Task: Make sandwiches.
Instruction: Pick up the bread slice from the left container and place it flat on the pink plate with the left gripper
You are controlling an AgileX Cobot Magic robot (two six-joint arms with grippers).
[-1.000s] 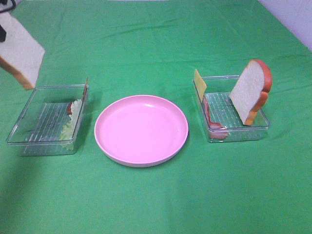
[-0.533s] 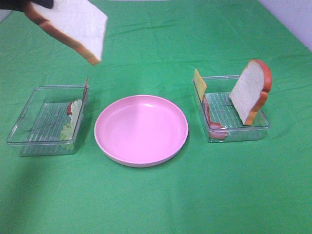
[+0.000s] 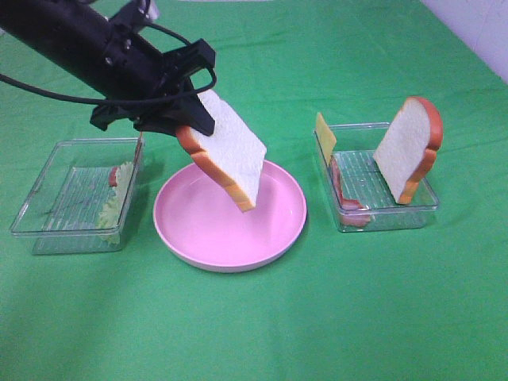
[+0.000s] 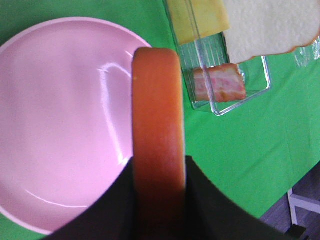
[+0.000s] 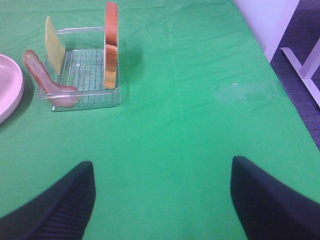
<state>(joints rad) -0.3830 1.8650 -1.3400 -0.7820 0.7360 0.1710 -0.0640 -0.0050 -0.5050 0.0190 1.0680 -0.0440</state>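
Observation:
My left gripper (image 3: pixel 186 125) is shut on a white bread slice (image 3: pixel 230 155) with an orange-brown crust and holds it tilted just above the round pink plate (image 3: pixel 278 230). In the left wrist view the crust (image 4: pixel 157 125) sits between the dark fingers (image 4: pixel 110 210), over the plate (image 4: pixel 60 100). A second bread slice (image 3: pixel 406 147), a yellow cheese square (image 3: pixel 325 136) and bacon (image 3: pixel 343 194) stand in the right clear tray (image 3: pixel 381 218). Lettuce (image 3: pixel 115 202) lies in the left clear tray (image 3: pixel 55 210). My right gripper (image 5: pixel 162 200) is open and empty over the cloth, apart from the right tray (image 5: pixel 85 100).
A green cloth covers the table. In the right wrist view the table's edge and a white frame (image 5: pixel 300 60) are at the far right. A small red piece (image 3: pixel 113 178) leans by the lettuce in the left tray.
My left arm has swung in from the upper left, carrying the bread slice rightward and down until it hangs over the pink plate. Nothing else moved.

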